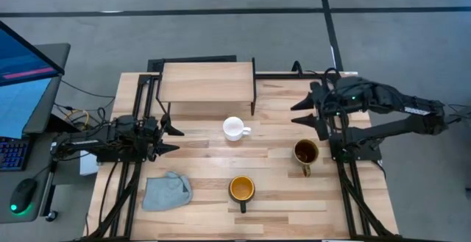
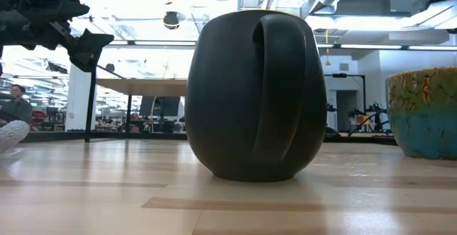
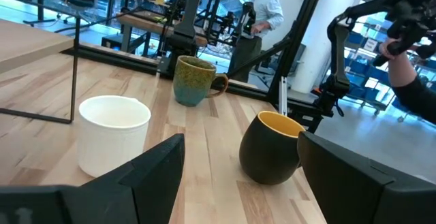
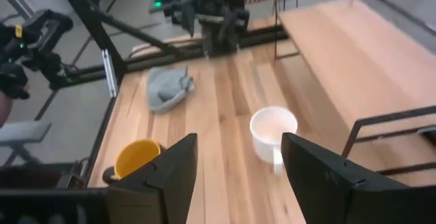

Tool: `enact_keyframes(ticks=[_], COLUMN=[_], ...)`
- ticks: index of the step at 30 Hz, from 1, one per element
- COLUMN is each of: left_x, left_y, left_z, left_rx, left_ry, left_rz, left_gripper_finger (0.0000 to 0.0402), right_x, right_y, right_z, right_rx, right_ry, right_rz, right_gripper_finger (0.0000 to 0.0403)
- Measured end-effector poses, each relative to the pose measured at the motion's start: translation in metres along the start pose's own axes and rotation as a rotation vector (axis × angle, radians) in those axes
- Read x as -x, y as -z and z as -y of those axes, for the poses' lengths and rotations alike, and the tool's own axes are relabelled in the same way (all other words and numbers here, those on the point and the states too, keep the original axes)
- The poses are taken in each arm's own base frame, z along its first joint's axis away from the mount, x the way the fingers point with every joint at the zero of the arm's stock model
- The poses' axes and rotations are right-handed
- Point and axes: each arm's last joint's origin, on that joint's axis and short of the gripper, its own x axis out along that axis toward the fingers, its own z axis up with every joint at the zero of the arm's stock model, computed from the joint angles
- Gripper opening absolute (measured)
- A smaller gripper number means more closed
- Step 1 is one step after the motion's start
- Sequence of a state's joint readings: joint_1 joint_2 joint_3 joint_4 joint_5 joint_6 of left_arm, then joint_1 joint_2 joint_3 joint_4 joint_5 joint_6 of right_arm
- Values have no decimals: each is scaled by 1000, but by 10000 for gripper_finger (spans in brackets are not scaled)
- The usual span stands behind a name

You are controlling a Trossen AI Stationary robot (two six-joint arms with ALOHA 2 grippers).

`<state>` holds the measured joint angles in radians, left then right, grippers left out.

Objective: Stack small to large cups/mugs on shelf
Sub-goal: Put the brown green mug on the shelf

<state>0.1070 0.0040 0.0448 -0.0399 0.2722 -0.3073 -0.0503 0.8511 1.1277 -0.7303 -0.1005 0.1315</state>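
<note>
Basically nothing done yet: shelf (image 1: 207, 82) bare, white mug (image 1: 234, 129), dark mug (image 1: 241, 190) and olive mug (image 1: 306, 153) all loose on desk (image 1: 280, 198). Left pincer (image 1: 174, 139) and right pincer (image 1: 300, 112) both gaping, gripping nothing.

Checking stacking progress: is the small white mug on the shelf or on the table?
On the table. The small white mug stands upright on the tabletop just in front of the shelf, whose top is bare.

three mugs (image 1: 241, 189), shelf (image 1: 207, 82), cloth (image 1: 166, 190)
</note>
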Motion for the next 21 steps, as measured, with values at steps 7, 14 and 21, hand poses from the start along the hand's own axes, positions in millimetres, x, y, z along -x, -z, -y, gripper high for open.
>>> enact_keyframes(ticks=[7,14,21], left_x=[0,1,2], left_y=[-1,-1,-2], left_z=[-3,-7,-11], left_rx=[1,1,-6], left_ry=[-96,-243,-366], left_rz=[28,67,110], left_gripper_finger=[277,277,277], right_x=[0,0,1], right_y=[6,6,15], right_z=[0,0,1], right_rx=[-54,-57,-138], right_ry=[5,6,27], right_rz=[-61,-68,-152], right_gripper_finger=[235,235,235])
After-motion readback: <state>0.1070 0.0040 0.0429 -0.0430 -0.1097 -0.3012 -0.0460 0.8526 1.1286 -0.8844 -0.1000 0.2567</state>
